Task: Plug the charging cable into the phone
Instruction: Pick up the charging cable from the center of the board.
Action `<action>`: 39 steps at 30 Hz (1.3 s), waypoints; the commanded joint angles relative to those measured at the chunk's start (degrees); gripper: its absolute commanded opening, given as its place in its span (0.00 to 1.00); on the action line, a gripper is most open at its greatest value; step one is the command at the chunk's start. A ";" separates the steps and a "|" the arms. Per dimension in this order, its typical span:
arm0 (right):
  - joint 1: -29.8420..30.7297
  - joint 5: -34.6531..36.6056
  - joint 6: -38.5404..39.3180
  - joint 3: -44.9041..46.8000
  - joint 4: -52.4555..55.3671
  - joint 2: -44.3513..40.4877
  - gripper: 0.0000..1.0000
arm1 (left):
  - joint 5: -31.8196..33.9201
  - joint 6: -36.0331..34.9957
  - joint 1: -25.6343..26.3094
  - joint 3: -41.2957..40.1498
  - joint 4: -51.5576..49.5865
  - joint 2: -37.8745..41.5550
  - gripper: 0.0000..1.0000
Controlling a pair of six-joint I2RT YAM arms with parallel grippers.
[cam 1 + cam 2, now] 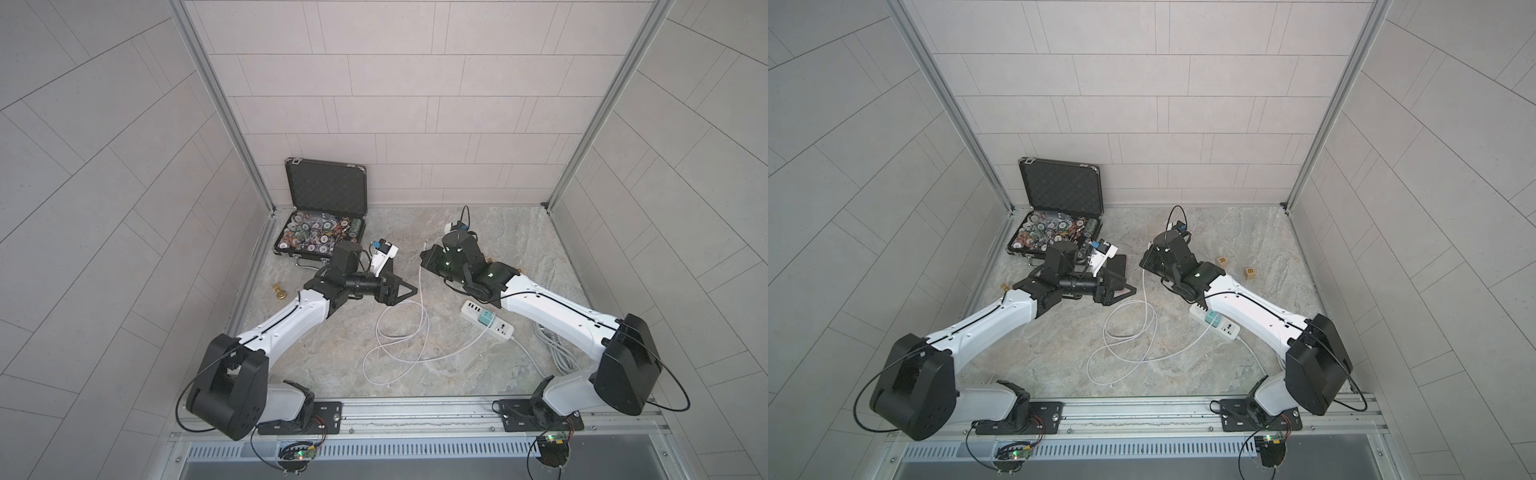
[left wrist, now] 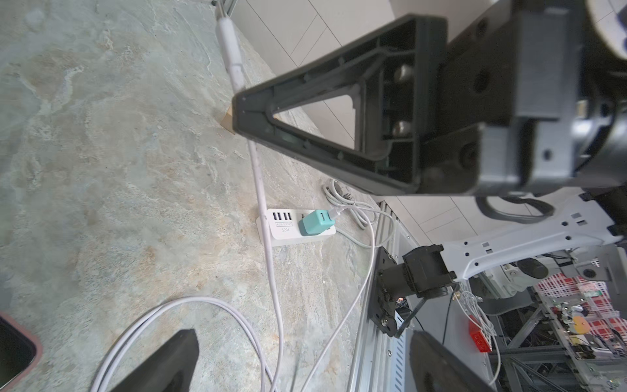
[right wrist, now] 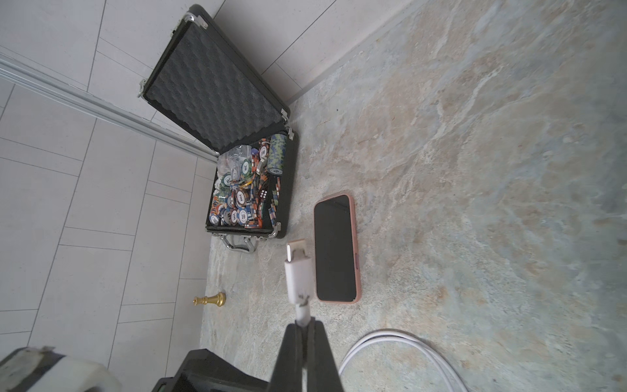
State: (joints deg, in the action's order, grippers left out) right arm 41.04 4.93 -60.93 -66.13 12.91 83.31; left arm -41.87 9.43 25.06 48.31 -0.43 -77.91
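Pale tiled walls close in a stone-patterned table point(image 1: 478, 374). At its back corner on the left arm's side stands an open black case point(image 1: 324, 195) with poker chips point(image 1: 320, 235) heaped in its lower half. A small gold chess piece point(image 1: 279, 292) stands upright near the wall.

The phone point(image 3: 336, 247) lies flat, screen up, just beside the handle side of the case. In a top view the left arm's wrist largely covers it. The left gripper point(image 2: 213, 224) hovers near the phone's corner with its fingers point(image 2: 305, 112) spread wide and holding nothing.

The right gripper point(image 3: 304, 322) has its jaws pressed together on the charging cable point(image 1: 399, 332), pinching the cord right behind the plug point(image 3: 297, 268). The plug sticks out past the fingertips and shows alongside the phone's long edge, not seated in it.

From the right gripper the cord drops to the table, curls in loose loops between the two arms, and runs to the teal adapter point(image 1: 484, 320). The adapter sits in the white power strip point(image 1: 471, 309) by the right arm.

Two wooden letter blocks, R point(image 1: 1222, 261) and B point(image 1: 1250, 272), rest beyond that arm
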 commanded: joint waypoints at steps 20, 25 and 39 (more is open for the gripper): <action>1.66 -2.35 -6.42 4.44 -8.50 -3.43 0.00 | 9.83 -3.45 3.42 6.06 -6.78 -2.58 0.74; 3.31 -3.06 -6.16 4.60 -8.86 -3.23 0.00 | 13.95 -4.32 3.47 7.80 -9.13 -2.68 0.71; 4.40 -4.87 -2.33 5.84 -10.72 -4.60 0.00 | 13.44 -4.96 3.43 10.21 -12.88 -3.00 0.18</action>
State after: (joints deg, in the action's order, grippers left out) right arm 45.36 0.80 -65.54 -60.20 3.55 80.88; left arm -28.05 5.45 28.16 57.74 -11.79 -80.27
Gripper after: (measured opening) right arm 0.047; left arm 0.182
